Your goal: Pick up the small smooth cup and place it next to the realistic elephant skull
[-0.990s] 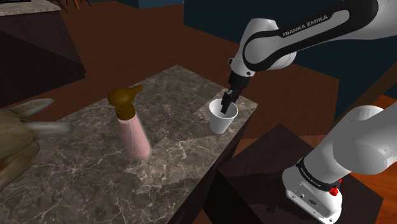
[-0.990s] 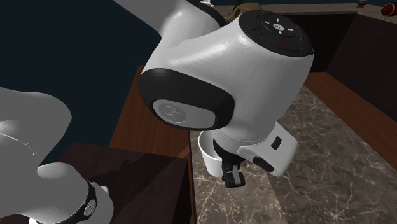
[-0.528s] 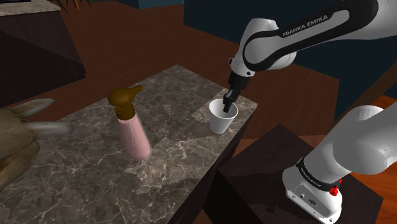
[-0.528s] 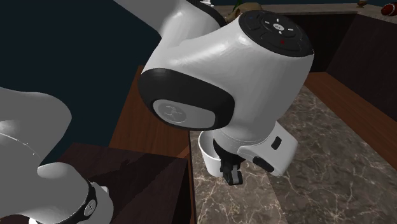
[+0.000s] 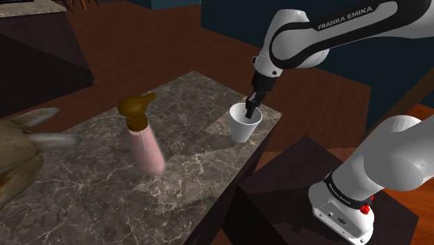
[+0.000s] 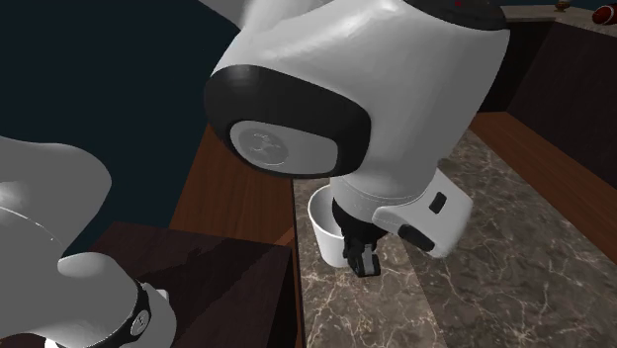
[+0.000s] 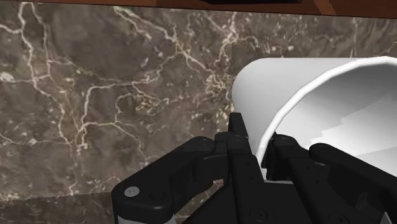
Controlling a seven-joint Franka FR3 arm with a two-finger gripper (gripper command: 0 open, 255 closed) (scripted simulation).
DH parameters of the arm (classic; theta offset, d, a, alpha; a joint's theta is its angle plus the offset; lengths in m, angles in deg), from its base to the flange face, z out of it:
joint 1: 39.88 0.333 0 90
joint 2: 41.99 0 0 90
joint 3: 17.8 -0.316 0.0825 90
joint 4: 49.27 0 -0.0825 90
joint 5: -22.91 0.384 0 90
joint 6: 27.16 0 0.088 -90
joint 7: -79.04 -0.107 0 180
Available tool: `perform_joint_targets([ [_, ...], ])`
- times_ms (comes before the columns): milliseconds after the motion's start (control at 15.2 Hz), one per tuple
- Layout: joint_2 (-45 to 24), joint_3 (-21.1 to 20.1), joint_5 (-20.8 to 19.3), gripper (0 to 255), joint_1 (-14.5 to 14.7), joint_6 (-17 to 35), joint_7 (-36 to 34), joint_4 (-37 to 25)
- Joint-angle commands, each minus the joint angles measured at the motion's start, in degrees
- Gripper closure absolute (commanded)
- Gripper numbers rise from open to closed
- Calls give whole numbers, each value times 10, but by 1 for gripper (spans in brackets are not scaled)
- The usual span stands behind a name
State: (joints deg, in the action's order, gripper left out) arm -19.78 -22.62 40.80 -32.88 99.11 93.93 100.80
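Note:
A small white cup (image 5: 242,127) hangs just above the marble tabletop (image 5: 188,163) near its corner by the stand. My black gripper (image 5: 250,108) comes down from above, shut on the cup's rim with one finger inside and one outside. In the wrist view the fingers (image 7: 245,159) pinch the cup (image 7: 299,95) wall at my gripper (image 7: 264,149). The second exterior view has the cup (image 6: 321,222) half hidden behind the arm, my gripper (image 6: 361,259) at its rim. The tan elephant skull (image 5: 17,156) lies at the shoulder view's far left.
A pink bottle with a brown top (image 5: 145,143) stands upright mid-table between cup and skull. The table edge drops off just beyond the cup toward the dark stand (image 5: 299,181). Wood floor surrounds the table.
The fingers closed on the cup's rim. The arm has since risen, and the cup has come up slightly off the tabletop with it.

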Motion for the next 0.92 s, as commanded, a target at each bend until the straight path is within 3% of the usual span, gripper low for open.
perform_joint_targets([
  [0,8,1,-4,255,-2,-19,-4,-10],
  [858,53,6,-21,255,-7,-128,-29,-77],
])
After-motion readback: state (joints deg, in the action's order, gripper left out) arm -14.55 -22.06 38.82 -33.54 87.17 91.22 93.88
